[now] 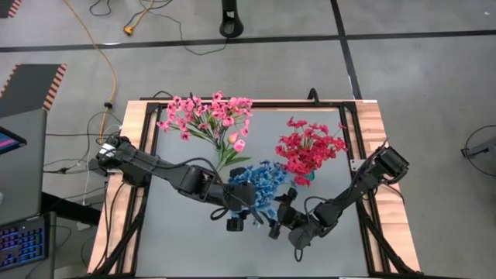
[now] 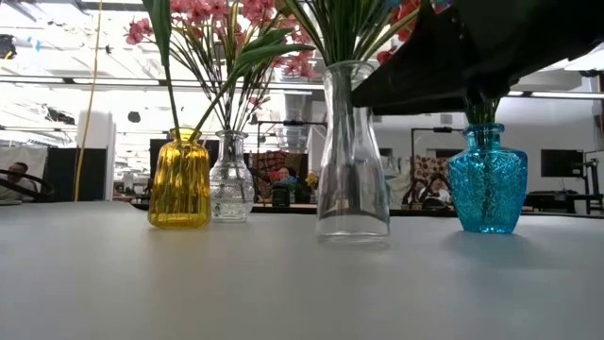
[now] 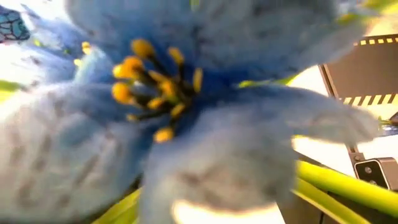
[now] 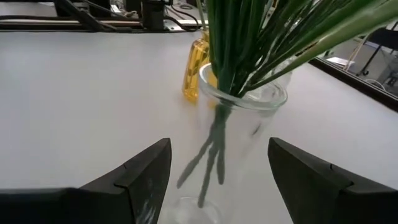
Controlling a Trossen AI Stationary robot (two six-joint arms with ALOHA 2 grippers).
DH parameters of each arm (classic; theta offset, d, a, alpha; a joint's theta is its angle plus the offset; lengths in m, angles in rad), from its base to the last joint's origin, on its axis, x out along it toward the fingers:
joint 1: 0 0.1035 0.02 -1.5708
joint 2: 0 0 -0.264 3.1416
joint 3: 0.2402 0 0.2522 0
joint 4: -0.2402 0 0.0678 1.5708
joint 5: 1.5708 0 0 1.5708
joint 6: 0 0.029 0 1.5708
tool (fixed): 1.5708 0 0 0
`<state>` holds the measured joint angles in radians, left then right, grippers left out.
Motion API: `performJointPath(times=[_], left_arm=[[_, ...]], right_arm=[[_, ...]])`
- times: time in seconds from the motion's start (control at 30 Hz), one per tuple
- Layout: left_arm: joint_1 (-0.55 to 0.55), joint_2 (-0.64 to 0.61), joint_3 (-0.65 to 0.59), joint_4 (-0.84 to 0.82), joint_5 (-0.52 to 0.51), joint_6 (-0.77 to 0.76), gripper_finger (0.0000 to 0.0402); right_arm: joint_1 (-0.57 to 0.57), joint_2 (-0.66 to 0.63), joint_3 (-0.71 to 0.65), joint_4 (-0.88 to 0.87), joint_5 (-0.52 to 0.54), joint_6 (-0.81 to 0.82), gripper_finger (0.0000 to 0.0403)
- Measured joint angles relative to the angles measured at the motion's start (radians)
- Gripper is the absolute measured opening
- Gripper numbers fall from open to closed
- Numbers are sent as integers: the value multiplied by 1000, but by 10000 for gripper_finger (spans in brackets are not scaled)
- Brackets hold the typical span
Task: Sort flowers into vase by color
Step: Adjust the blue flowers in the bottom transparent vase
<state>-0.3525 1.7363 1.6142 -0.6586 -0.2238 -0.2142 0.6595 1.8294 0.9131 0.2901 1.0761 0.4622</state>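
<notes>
Standing in four vases on the grey counter (image 1: pixel 194 248): light pink flowers (image 1: pixel 205 116) in yellow ribbed glass vase (image 2: pixel 179 179) and small clear cut-glass vase (image 2: pixel 231 178), deep red-pink flowers (image 1: pixel 310 147) in teal patterned glass vase (image 2: pixel 486 179), blue flowers (image 1: pixel 260 184) in tall clear glass vase (image 2: pixel 352 151). Left gripper (image 1: pixel 242 220) by blue blooms, fingers wide apart, holding nothing. Right gripper (image 4: pixel 217 171) near tall vase, fingers spread, not touching it.

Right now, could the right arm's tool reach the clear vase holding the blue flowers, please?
Probably yes: the right tool is open and faces the clear vase directly, with only bare table between them. The yellow vase stands farther back, out of the way.
</notes>
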Motion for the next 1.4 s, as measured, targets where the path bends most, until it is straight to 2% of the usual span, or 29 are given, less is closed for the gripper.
performJointPath(times=[0.13, 0.3, 0.53, 0.7, 0.8, 1.0, 1.13, 1.4], left_arm=[[-16, 0, 0, 0, 0, -7, 221], [-25, 0, 0, 0, 0, -7, 221], [-25, 0, 0, 18, -49, -7, 221], [-25, 0, 0, 26, -52, -7, 221], [-25, 0, 0, 26, -52, -7, 221], [-25, 0, 0, 25, -52, -6, 221], [-25, 0, 0, 25, -52, -7, 221], [-25, 0, 0, 25, -50, -7, 221]], right_arm=[[11, 0, 0, -2, 5, 0, 296], [41, -19, 0, -15, 72, 0, 296], [69, -98, 0, -86, 77, -2, 296], [49, -126, 0, -63, 72, 0, 296], [37, -126, 0, -35, 25, 0, 296], [11, -126, 0, -10, -153, 0, 296], [-3, -125, 0, -13, -181, 0, 296], [-5, -125, 0, -11, -67, 0, 295]])
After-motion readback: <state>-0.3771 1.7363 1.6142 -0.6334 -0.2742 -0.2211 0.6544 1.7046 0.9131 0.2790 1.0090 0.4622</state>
